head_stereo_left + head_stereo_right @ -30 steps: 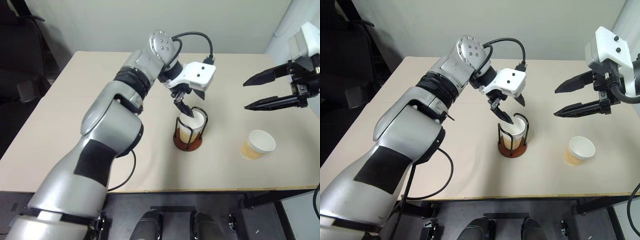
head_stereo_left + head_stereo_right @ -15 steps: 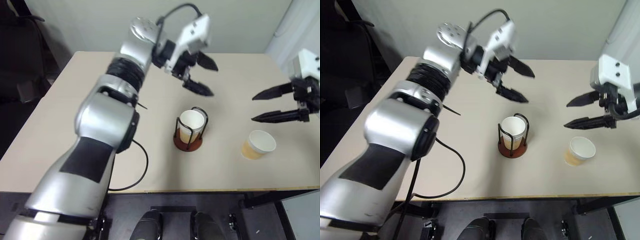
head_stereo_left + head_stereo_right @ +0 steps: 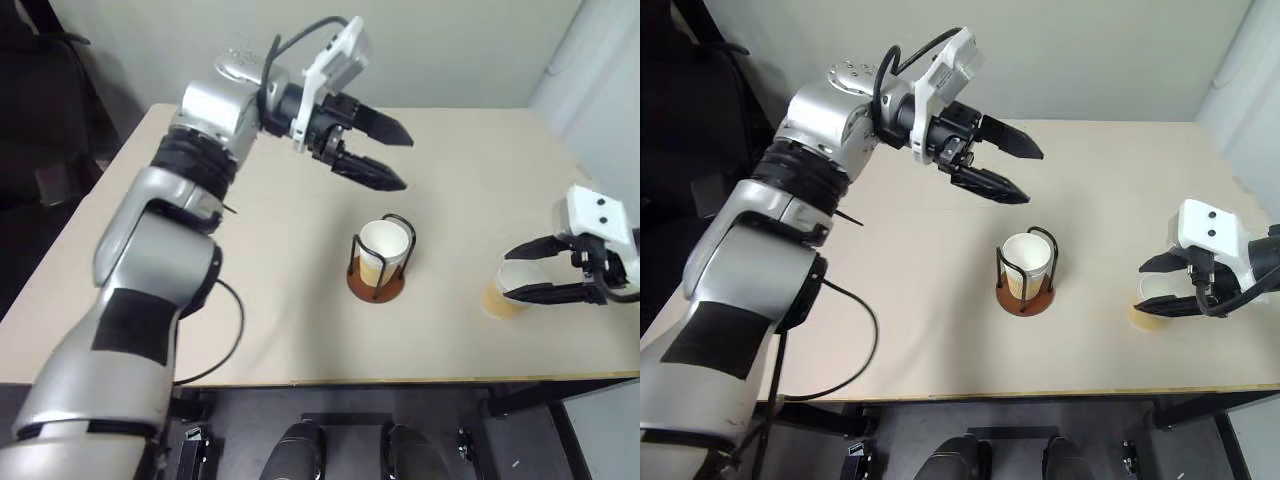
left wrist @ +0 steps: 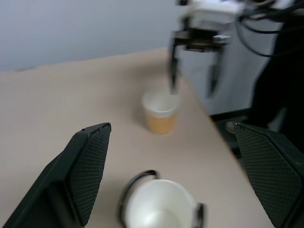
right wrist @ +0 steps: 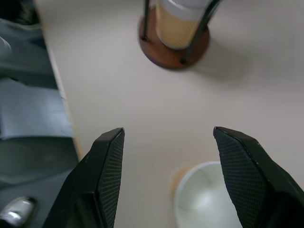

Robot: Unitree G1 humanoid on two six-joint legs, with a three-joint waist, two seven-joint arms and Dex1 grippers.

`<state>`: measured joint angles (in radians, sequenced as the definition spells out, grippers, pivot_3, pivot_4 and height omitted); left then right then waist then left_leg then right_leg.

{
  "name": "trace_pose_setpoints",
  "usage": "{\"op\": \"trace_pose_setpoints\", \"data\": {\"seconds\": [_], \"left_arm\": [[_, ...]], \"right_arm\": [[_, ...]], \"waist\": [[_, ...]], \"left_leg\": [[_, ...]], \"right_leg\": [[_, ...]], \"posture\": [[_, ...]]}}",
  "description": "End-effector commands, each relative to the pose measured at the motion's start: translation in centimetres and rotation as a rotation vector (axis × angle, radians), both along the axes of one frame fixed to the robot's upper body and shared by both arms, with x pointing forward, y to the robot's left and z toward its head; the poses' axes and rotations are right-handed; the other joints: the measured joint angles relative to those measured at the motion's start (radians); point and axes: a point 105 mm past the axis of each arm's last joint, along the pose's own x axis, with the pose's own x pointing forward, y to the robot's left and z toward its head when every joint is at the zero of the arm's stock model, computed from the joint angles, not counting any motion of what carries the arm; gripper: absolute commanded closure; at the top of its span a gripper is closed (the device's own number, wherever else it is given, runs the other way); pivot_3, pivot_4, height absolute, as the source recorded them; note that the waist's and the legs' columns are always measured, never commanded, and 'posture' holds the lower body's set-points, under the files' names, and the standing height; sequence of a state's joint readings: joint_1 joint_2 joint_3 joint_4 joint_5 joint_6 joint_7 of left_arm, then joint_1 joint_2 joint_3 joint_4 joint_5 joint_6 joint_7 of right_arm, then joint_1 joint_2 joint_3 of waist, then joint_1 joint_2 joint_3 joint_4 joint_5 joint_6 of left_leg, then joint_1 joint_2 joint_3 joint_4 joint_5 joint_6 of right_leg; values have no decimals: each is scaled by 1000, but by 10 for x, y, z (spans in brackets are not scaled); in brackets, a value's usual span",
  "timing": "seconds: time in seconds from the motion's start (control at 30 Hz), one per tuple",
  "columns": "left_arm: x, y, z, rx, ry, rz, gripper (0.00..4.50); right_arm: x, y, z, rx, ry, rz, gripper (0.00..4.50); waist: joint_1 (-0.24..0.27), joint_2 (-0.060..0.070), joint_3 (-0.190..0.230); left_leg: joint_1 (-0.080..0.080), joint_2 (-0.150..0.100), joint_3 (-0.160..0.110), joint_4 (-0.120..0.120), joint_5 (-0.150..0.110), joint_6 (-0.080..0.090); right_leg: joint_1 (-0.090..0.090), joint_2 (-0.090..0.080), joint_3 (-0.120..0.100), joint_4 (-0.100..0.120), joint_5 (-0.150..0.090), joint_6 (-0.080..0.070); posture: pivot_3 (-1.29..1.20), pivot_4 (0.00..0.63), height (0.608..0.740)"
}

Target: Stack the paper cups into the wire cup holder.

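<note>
The wire cup holder [image 3: 377,287] stands mid-table with a paper cup [image 3: 384,243] upright inside its black loops. My left gripper [image 3: 405,162] hovers open and empty above and behind the holder, its fingers pointing right. A second paper cup [image 4: 161,111] stands alone near the table's right front. My right gripper [image 3: 508,275] is open, its fingers well above that cup [image 5: 204,197], not closed on it. The right wrist view also shows the holder [image 5: 175,38] ahead of the fingers.
The beige table [image 3: 200,300] has bare room left of the holder and behind it. The loose cup is close to the table's front edge [image 5: 61,109] and right edge. A dark chair [image 3: 40,120] stands off the left side.
My left gripper has lifted away from the cup in the holder, swung up and back, and turned nearly level. My right gripper has come down from mid-air to hover above the loose cup.
</note>
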<state>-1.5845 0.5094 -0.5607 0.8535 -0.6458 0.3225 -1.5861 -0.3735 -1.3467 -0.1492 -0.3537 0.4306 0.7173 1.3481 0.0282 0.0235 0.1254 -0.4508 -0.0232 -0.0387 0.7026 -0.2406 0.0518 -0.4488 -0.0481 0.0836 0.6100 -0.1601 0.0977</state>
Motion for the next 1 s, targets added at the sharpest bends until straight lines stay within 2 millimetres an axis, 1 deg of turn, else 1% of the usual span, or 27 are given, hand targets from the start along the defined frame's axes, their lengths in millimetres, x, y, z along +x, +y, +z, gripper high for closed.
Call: {"op": "trace_pose_setpoints", "data": {"seconds": [0.03,0.17,0.27,0.53,0.67,0.77,0.87,0.97,1.0], "left_arm": [[-20,0,9,-24,1,-115,71],[-22,5,9,-35,22,-122,71],[-24,9,8,-44,37,-124,71],[-25,14,10,-71,53,-123,71],[-24,19,8,-64,62,-112,71],[-19,23,6,-59,54,-86,0],[-10,29,1,-44,58,-32,0],[4,42,-10,5,41,57,0],[8,47,-12,17,35,84,0]], "right_arm": [[7,-18,-9,-110,-58,-22,1500],[10,-40,-26,-193,-37,-40,1500],[9,-48,-37,-223,-3,-32,1500],[19,-43,-58,-288,1,36,1500],[26,-35,-65,-307,-2,72,1500],[31,-33,-65,-327,-15,88,2024],[32,-30,-62,-327,-15,95,3082],[29,-33,-57,-330,-6,89,4213],[28,-36,-56,-336,-2,84,4449]], "waist": [[3,0,0],[3,0,0],[-2,0,0],[-13,-1,0],[-15,-1,0],[-14,0,1],[-14,0,1],[-14,0,1],[-14,0,1]], "left_leg": [[1,-1,0,0,0,0],[4,-4,-1,0,-1,3],[6,-8,-3,-1,-2,11],[7,-11,-1,-2,3,15],[7,-11,-3,-2,5,15],[7,-12,-3,-2,6,14],[6,-12,-4,-3,7,12],[6,-12,-4,-4,10,6],[6,-13,-4,-4,10,6]], "right_leg": [[1,0,-2,0,0,0],[6,-3,-4,0,1,1],[7,-5,-2,0,2,3],[10,-7,-1,-2,3,-1],[10,-7,-1,-2,4,-1],[10,-7,-1,-2,4,-1],[10,-7,-2,-3,4,-1],[10,-8,-2,-4,4,-2],[10,-7,-2,-5,4,-2]], "posture": [[0,150,740],[0,150,740],[0,150,740],[0,150,740],[0,150,740],[0,150,740],[0,150,740],[0,150,740],[0,150,740]]}}
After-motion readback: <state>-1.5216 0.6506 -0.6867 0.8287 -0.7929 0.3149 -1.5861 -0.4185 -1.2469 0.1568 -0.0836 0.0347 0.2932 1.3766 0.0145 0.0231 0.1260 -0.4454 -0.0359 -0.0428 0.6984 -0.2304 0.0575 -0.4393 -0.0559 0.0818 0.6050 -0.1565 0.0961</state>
